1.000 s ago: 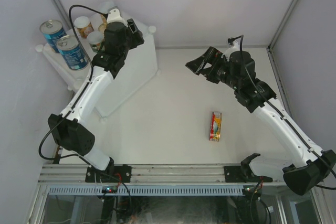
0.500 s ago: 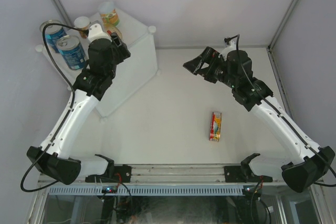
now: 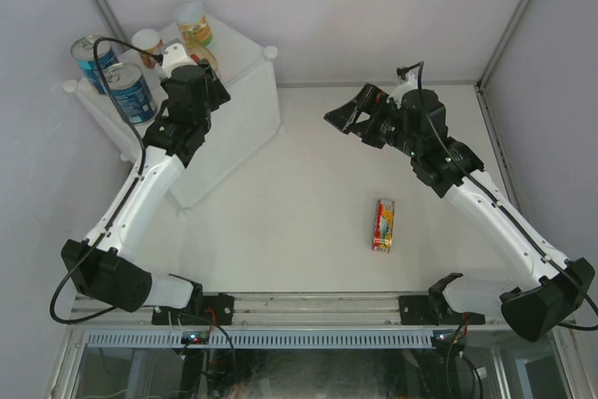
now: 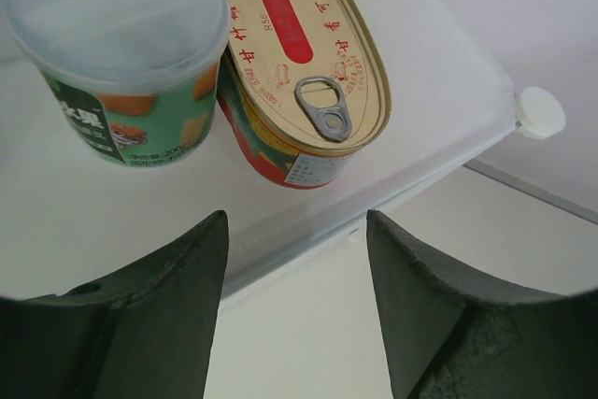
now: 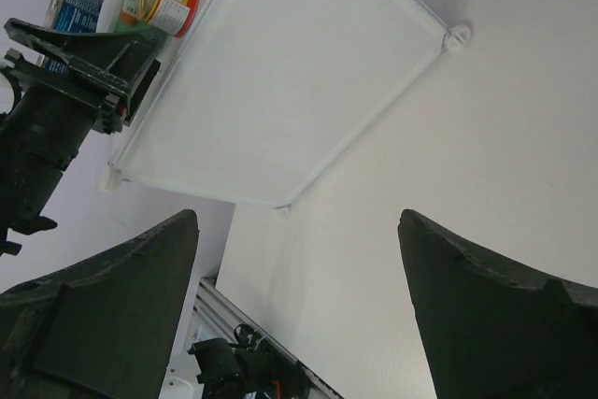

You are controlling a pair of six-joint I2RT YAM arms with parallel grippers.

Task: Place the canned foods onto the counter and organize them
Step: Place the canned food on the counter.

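- The left gripper (image 4: 294, 231) has backed away from the far corner of the counter (image 3: 245, 109), at the upper left of the overhead view. Its jaws are well apart and hold nothing.
- That retreat uncovers an oval tin (image 4: 299, 63) lying flat on the counter top, pull-tab up. It is right beside a small green-labelled can (image 4: 121, 53), and no finger touches it.
- The two blue-labelled cans (image 3: 128, 92) stand at the counter's left edge, where they stood a second ago.
- The right gripper (image 5: 297, 221) has barely shifted. It hangs over the tabletop (image 3: 308, 184) at upper right, wide open and empty.
- A second oval tin (image 3: 384, 223) is unmoved at lower centre right, well apart from both grippers.
- This placement doesn't look finished yet, and that last tin seems to remain too, nearer the right arm.
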